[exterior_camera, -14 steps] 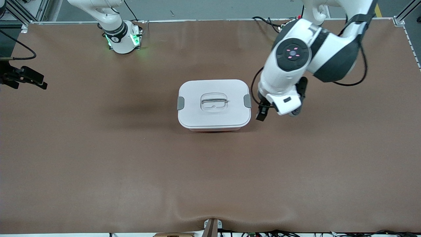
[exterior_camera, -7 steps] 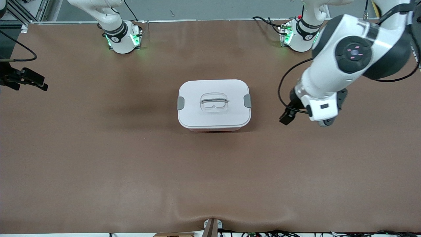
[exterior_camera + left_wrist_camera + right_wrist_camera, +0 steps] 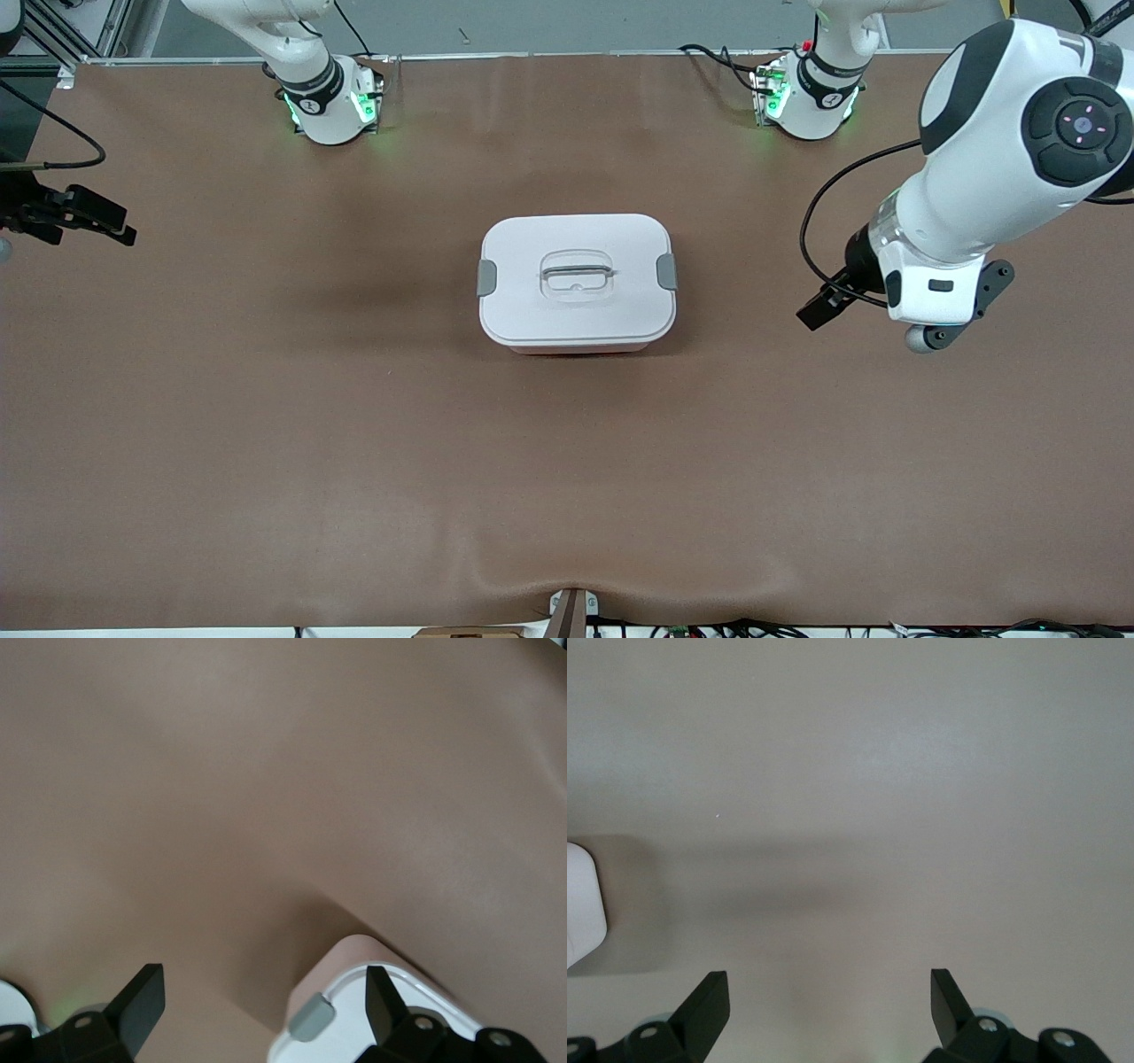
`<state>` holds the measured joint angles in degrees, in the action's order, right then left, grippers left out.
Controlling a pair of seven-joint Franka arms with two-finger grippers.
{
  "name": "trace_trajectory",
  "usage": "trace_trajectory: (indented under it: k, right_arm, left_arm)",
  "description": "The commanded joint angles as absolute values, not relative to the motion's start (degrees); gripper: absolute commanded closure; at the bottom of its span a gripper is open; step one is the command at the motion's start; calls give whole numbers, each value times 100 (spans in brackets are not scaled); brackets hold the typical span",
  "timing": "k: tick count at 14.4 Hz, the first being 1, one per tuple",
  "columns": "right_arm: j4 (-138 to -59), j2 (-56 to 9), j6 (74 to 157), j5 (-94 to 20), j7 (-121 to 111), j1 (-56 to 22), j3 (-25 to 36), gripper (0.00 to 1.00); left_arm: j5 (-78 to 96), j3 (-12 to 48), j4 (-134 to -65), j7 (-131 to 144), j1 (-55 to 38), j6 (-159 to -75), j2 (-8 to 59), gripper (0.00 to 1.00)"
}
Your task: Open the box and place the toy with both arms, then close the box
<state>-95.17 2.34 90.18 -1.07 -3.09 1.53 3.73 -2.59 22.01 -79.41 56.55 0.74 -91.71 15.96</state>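
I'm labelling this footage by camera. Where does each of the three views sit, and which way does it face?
Front view: high across the table, facing both bases; the closed box mid-table, the left tool in the air toward its own end.
Left wrist view: on the left wrist, looking down past open fingers at brown table and a box corner.
Right wrist view: on the right wrist, open right tool over bare table.
Front and left wrist views share the box's grey latch.

The box (image 3: 577, 279) looks like smooth, faintly glossy plastic; the table (image 3: 266, 425) wears matt brown covering, perhaps cloth.
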Motion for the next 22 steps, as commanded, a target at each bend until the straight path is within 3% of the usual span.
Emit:
trace_trajectory:
  k: [1,9,13,22]
  right_arm:
    - [-9589,387,9044,-202,-343,255,308,0]
    - [-9589,396,8983,-202,-343,255,308,0]
    - [-9589,378,8991,-202,-343,255,308,0]
    - [-9589,378,9000,-202,-343,255,308,0]
  left_arm:
    - [-150,1725,-8007,4216,70,-9097,1232,0]
    - [-141,897,-8042,2166,-114,-8562,713,0]
    - [-114,844,-8095,1873,-149,-8166,405,0]
    - [-106,615,-8701,765,-132,-8156,-193,0]
